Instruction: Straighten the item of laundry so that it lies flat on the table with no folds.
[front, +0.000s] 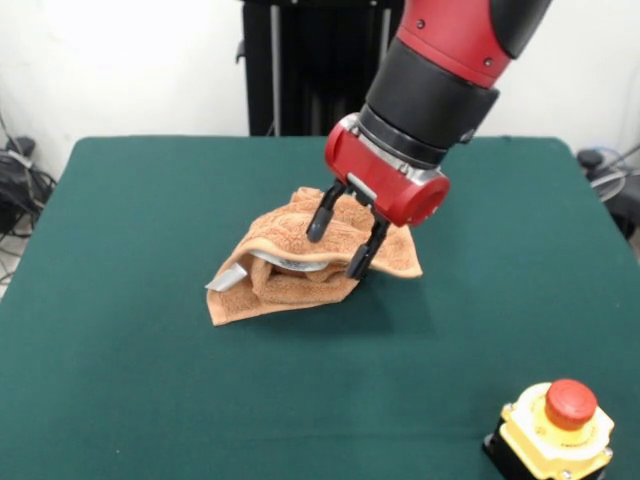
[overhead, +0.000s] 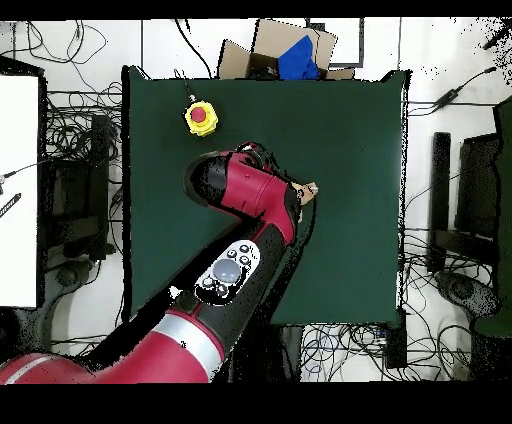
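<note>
gripper (front: 346, 244) spread wide, nothing held, tips well above the table, to the front-camera side of the towel (front: 300, 270) bunched on it; grasp step judged pending, a free edge to be pinched next

Glossy red arm (front: 455, 35) with a wide black collar, then a red wrist block edged in silver. Below that collar, the claw (front: 343, 243) shows two slim black fingers (front: 322, 215). Overhead, the arm (overhead: 200, 330) carries a grey button panel with a round knob.
</note>
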